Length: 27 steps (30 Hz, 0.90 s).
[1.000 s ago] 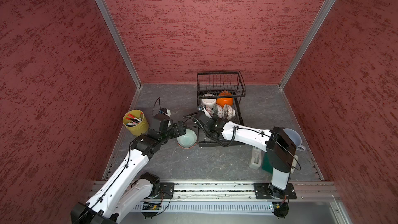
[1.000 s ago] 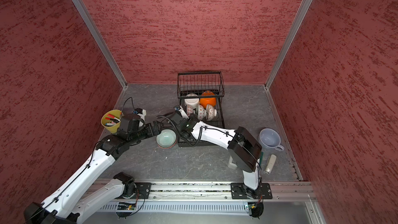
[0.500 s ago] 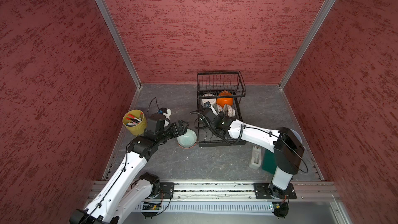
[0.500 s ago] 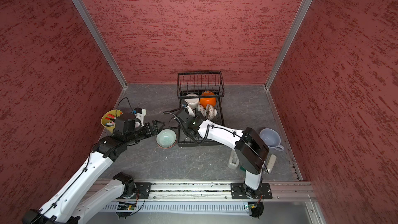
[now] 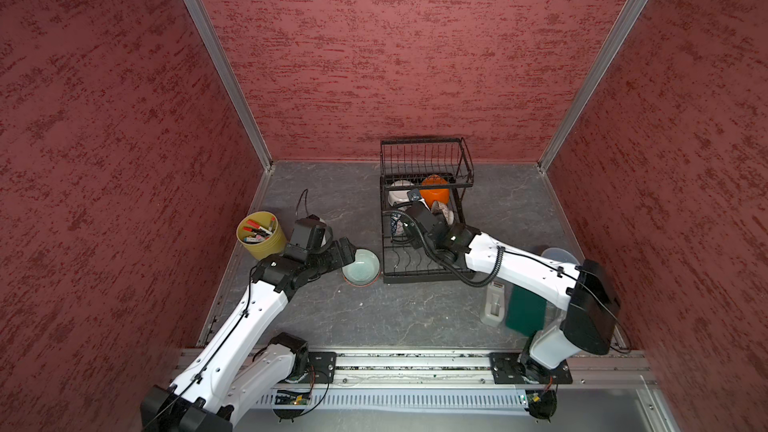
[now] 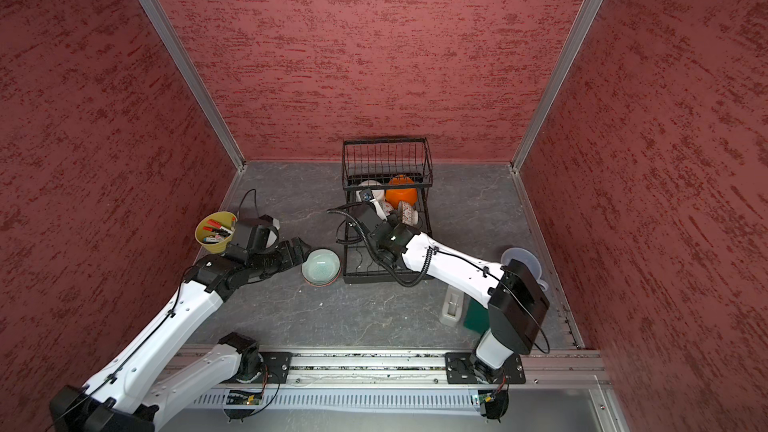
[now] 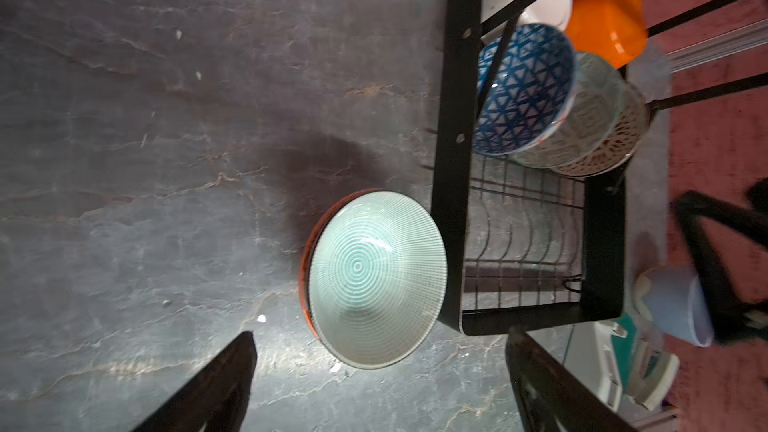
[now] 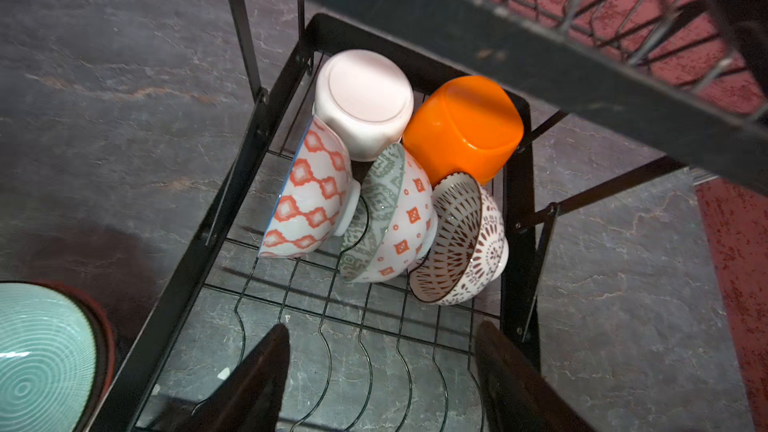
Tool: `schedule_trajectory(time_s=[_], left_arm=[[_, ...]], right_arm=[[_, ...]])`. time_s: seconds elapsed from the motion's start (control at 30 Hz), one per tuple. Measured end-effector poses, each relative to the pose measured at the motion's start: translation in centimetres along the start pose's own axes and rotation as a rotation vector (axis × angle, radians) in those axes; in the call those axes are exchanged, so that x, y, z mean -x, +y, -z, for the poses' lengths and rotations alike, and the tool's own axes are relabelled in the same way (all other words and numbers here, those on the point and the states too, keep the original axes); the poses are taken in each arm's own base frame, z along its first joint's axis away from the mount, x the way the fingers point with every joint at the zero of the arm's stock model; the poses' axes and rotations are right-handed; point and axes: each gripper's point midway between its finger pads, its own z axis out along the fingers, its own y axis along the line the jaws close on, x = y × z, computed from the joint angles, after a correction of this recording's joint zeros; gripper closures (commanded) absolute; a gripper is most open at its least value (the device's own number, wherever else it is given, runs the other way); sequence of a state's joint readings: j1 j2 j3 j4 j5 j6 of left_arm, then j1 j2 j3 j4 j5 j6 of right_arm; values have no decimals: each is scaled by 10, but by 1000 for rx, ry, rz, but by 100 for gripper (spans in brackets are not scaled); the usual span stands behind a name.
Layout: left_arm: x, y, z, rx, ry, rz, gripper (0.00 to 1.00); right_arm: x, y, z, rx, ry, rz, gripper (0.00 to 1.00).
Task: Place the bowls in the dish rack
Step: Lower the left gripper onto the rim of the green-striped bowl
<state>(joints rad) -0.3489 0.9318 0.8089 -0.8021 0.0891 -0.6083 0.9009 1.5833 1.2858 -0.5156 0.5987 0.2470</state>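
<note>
Grey tabletop (image 7: 166,118): left gripper (image 7: 380,332) spread, pale green ribbed bowl (image 7: 376,280) just ahead; right gripper (image 8: 382,326) spread empty over black wire rack (image 8: 519,201).

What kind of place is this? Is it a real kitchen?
Probably a robot test booth, not a kitchen: red textured walls box in a grey stone-look tabletop, two white robot arms are bolted to a metal rail, and a black wire dish rack holds bowls.
</note>
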Motion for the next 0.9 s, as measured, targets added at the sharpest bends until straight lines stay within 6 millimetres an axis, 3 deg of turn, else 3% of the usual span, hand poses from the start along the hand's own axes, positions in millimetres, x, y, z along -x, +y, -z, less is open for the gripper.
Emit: schedule_trajectory(time_s=[0.2, 0.53, 0.9], left_arm=[[-19, 17, -14, 125, 86, 5, 24], [-30, 20, -32, 253, 164, -37, 51], [-34, 28, -46, 319, 205, -43, 61]], right_arm=[[2, -10, 16, 24, -31, -38, 28], [-22, -11, 8, 27, 0, -24, 28], [-10, -13, 16, 44, -54, -60, 28]])
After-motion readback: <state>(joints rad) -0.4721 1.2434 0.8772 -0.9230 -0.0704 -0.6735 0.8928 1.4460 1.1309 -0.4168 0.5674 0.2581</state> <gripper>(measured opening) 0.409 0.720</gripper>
